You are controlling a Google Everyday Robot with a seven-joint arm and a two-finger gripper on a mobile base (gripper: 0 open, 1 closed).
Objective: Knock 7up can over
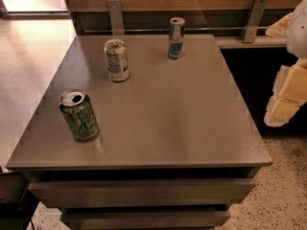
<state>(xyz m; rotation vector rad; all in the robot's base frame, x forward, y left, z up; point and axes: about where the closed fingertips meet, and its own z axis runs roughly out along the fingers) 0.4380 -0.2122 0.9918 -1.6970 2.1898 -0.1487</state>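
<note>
The 7up can (117, 60), pale silvery-white with faint green print, stands upright at the back left of the grey table top (182, 114). My gripper (288, 95), a white and yellow assembly, hangs at the far right edge of the view, beyond the table's right side and far from the can.
A dark green can (79, 115) with an open top stands upright at the front left. A slim blue-and-silver can (176, 38) stands upright at the back centre. A wooden wall panel with metal brackets (115, 14) runs behind the table. Speckled floor lies to the right.
</note>
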